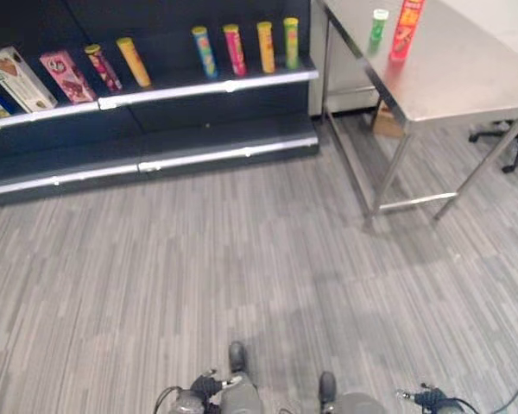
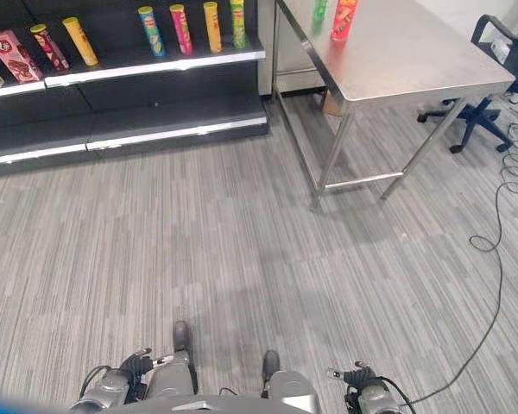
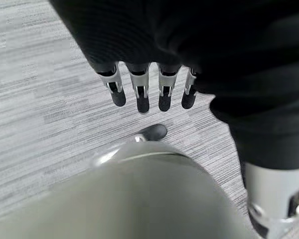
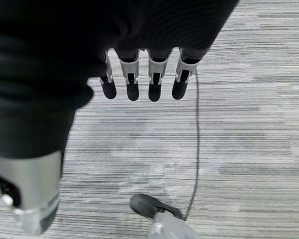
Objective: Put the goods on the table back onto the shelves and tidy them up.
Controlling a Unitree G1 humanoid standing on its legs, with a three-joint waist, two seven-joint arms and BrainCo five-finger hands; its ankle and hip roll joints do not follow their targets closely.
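The floor (image 1: 242,259) is showing grey stripes. The table (image 1: 466,78) is looking silver, carrying a red can (image 1: 406,30) and a green can (image 1: 378,26). The shelf (image 1: 155,129) is appearing dark blue.

Mock shop: snack shelves (image 1: 207,86), steel table (image 1: 466,78)

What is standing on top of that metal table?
Two tubes stand on the metal table, near its far left edge: a green tube and a taller red tube. The table's far part lies outside the picture.
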